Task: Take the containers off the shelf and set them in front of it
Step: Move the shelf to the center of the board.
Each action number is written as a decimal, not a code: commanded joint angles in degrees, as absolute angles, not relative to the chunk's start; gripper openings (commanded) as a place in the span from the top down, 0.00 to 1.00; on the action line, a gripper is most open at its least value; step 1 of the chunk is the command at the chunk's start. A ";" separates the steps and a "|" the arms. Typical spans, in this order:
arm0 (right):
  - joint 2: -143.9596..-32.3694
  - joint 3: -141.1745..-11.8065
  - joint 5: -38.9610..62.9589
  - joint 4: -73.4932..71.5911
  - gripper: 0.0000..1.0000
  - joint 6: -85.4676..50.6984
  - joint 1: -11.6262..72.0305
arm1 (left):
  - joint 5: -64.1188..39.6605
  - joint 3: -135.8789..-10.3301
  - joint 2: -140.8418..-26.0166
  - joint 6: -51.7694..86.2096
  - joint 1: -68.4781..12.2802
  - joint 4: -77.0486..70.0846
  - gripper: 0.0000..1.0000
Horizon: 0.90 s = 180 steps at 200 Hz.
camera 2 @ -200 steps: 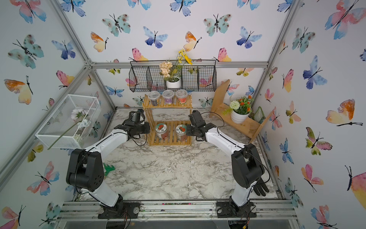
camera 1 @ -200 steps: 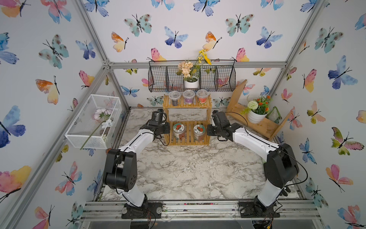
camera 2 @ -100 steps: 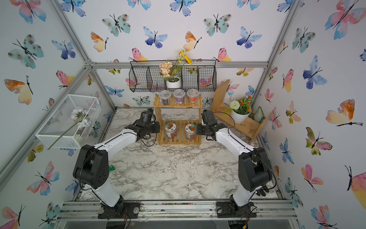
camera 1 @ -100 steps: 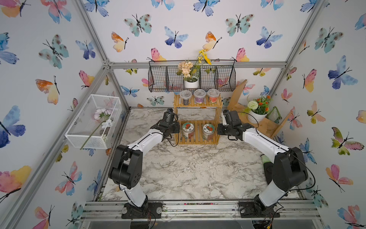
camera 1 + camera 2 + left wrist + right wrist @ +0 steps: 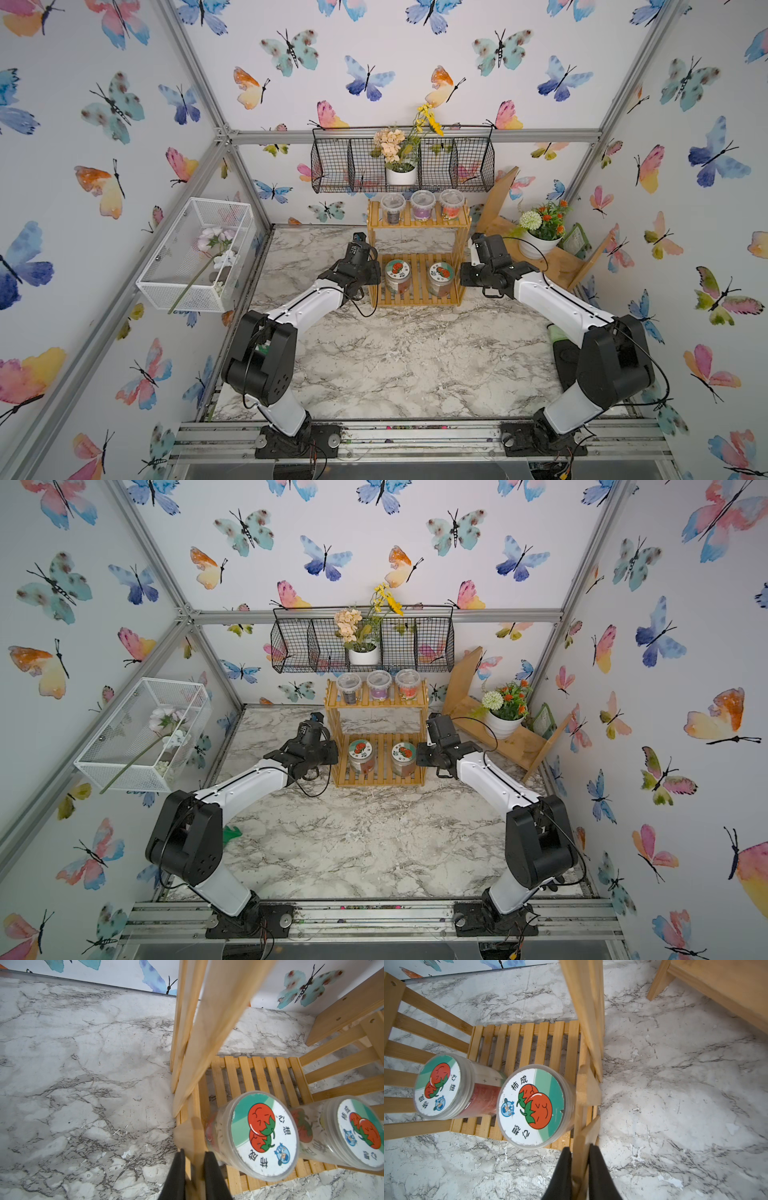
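Marble table (image 5: 395,365) in front of the shelf (image 5: 417,291) lies bare, wide room for setting down, yet I judge nothing done. My left gripper (image 5: 194,1152) and right gripper (image 5: 580,1147) each clamp a shelf side post. Two jars (image 5: 397,276) sit on the lower tier near its front edge; three cups (image 5: 422,205) line the top, under the wire basket (image 5: 332,166), where headroom looks tight.

Both top views look down from high above the front edge toward the back wall (image 5: 395,75), covering the whole table (image 5: 395,365). Each wrist camera hangs close over one end of the shelf (image 5: 209,1022), facing down; both share the two jars (image 5: 264,1128).
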<state>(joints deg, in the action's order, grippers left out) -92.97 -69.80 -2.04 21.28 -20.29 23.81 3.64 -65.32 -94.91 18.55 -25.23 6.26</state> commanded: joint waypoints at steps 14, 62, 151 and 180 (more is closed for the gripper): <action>-94.57 -69.15 -8.88 26.84 0.92 -17.14 20.13 | -1.70 -62.81 -95.07 12.04 -25.79 16.12 0.91; -94.48 -69.70 -8.53 26.45 0.85 -16.36 20.13 | -1.03 -64.65 -95.98 12.04 -25.83 16.50 0.86; -93.63 -70.45 -7.30 26.28 0.47 -15.47 20.13 | 0.61 -66.01 -95.07 12.04 -25.82 17.65 0.39; -92.60 -70.47 -6.68 26.44 0.29 -15.29 20.13 | 1.26 -66.01 -93.73 12.26 -25.79 17.67 0.23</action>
<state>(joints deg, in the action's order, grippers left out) -93.03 -70.15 -3.92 23.31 -16.01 20.88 1.87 -65.98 -95.15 12.93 -25.93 15.75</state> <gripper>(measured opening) 0.662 0.709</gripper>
